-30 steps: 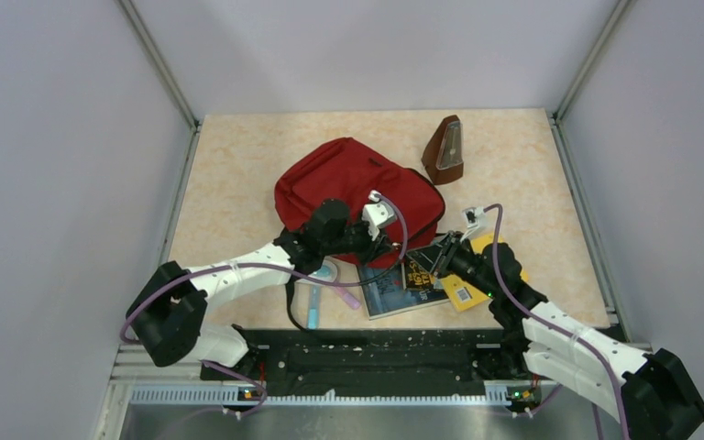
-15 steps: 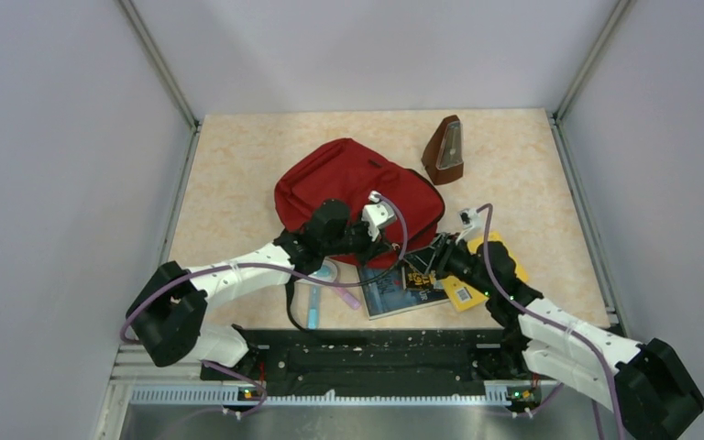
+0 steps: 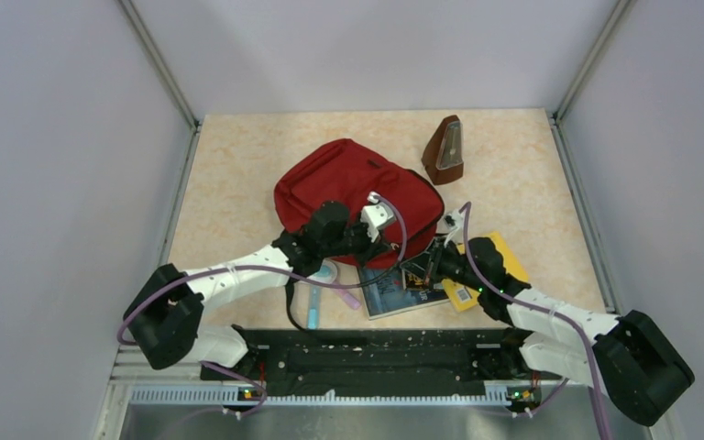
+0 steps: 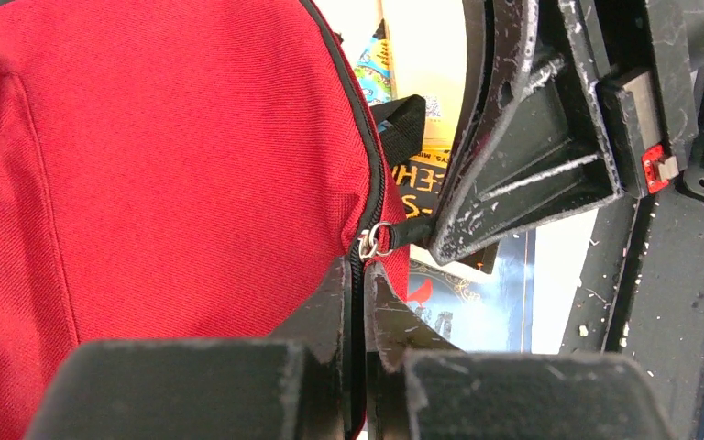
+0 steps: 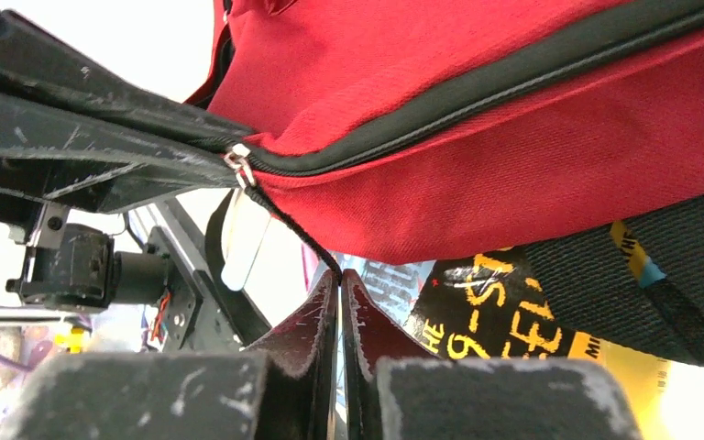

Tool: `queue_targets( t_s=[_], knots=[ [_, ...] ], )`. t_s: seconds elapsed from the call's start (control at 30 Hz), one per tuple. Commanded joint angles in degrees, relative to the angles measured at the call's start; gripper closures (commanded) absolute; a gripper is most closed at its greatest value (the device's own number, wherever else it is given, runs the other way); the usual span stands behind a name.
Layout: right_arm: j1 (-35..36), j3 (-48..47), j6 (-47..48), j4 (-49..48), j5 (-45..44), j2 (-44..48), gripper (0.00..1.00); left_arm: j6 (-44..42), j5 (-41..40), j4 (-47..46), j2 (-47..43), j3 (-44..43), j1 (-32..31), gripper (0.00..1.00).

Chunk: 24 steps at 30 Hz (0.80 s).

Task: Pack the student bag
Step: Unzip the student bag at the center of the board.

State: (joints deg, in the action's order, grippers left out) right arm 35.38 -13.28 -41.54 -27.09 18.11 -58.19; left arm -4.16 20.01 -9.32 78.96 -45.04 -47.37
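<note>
The student bag (image 3: pixel 348 188) is a red backpack lying in the middle of the table. My left gripper (image 3: pixel 381 241) is at its near right corner. In the left wrist view that gripper (image 4: pixel 359 266) is shut on the bag's black zipper line (image 4: pixel 367 174), just below the silver zipper slider (image 4: pixel 373 242). My right gripper (image 3: pixel 427 260) meets it from the right. In the right wrist view it (image 5: pixel 340 273) is shut on the thin black pull cord (image 5: pixel 289 225) that hangs from the slider (image 5: pixel 239 163). The bag's red fabric (image 5: pixel 477 110) fills the top of that view.
A brown metronome (image 3: pixel 445 150) stands behind the bag to the right. A blue book (image 3: pixel 394 291), a black book with yellow lettering (image 5: pixel 504 312) and a yellow book (image 3: pixel 504 261) lie under the grippers. A magnifying glass with a pale blue handle (image 3: pixel 315 307) and a black strap (image 3: pixel 290 298) lie near the front edge.
My right arm has moved down a little at the bag's corner, and its gripper has shut on the zipper cord. The left gripper closed fully on the zipper line and has stayed in place.
</note>
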Motion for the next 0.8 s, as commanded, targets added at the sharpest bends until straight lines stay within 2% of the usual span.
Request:
queue_targets(
  t_s=[0.0,0.47,0.57,0.63,0.67,0.77],
  knots=[
    [-0.5,-2.8,-0.1,-0.6,-4.4,1.4,1.00,-0.1,-3.6,-0.7,-4.6,1.6,-0.3,1.00],
    [-0.5,-3.2,3.1,11.4,-16.5,13.0,1.00,-2.1,-13.2,7.7,-11.7,4.1,-0.2,1.00],
    [-0.5,-2.6,4.7,8.6,-12.8,14.2,1.00,-1.9,-11.8,7.3,-13.6,5.0,-0.3,1.00],
    [-0.5,-1.8,5.0,3.0,-6.3,14.1,1.00,-1.6,-10.8,7.0,-14.3,5.2,-0.3,1.00],
    [-0.4,-1.5,5.0,0.7,-3.5,13.8,0.95,-1.3,-10.4,7.0,-14.5,5.2,-0.3,1.00],
    [-0.4,-2.2,5.6,-2.8,2.4,12.0,0.69,-0.8,-8.8,6.9,-14.4,5.0,-0.3,1.00]
  ],
)
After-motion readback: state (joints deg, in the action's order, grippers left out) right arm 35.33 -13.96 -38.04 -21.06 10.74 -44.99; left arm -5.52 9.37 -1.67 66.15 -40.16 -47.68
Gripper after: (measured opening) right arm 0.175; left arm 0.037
